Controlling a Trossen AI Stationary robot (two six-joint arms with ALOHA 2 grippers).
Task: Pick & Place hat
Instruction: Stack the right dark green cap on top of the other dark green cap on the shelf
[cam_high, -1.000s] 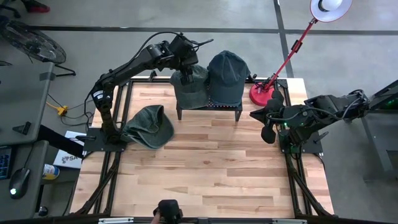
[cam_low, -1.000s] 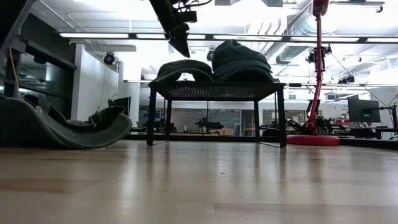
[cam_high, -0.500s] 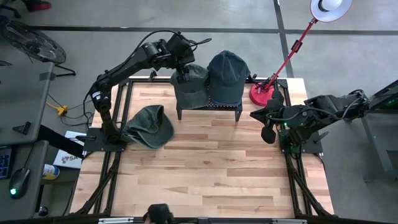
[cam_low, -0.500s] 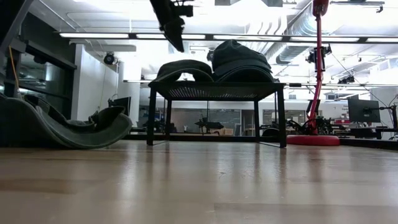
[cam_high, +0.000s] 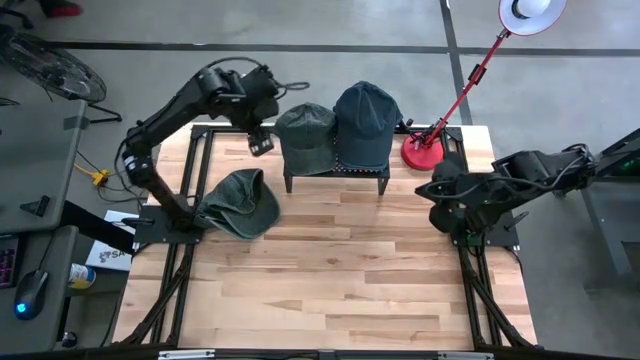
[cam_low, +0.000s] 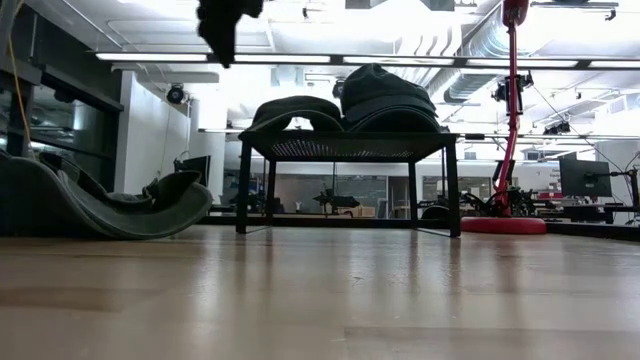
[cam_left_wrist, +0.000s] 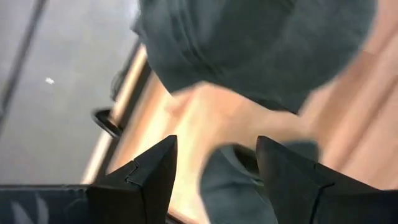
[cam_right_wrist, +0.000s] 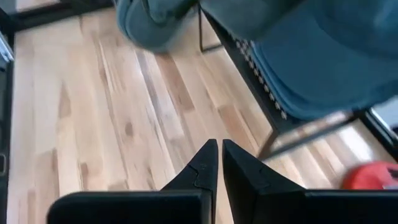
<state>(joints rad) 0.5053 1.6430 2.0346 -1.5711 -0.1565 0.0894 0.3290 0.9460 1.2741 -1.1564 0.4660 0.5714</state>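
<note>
Left gripper (cam_high: 259, 141) hangs with jaws apart, holding nothing, just left of the rack (cam_high: 337, 171), arm bent high. Right gripper (cam_high: 440, 205) waits at the surface's (cam_high: 330, 280) right edge, jaws together. Two hats (cam_high: 305, 137) sit on the rack, a third (cam_high: 240, 203) on the surface

The table (cam_high: 330, 270) is pale wood planking with a smooth, faintly shiny finish and visible grain, framed in matt black metal. Three hats (cam_high: 305, 138) (cam_high: 362, 120) (cam_high: 240, 202) are soft, matt cloth, two dark green and one dark navy blue, with stitched seams, two of them on a rack (cam_high: 337, 176) of black metal with a perforated top. The lamp (cam_high: 428, 150) has a glossy red base and stem with a white shade, and both arms look like matt black plastic or metal.
</note>
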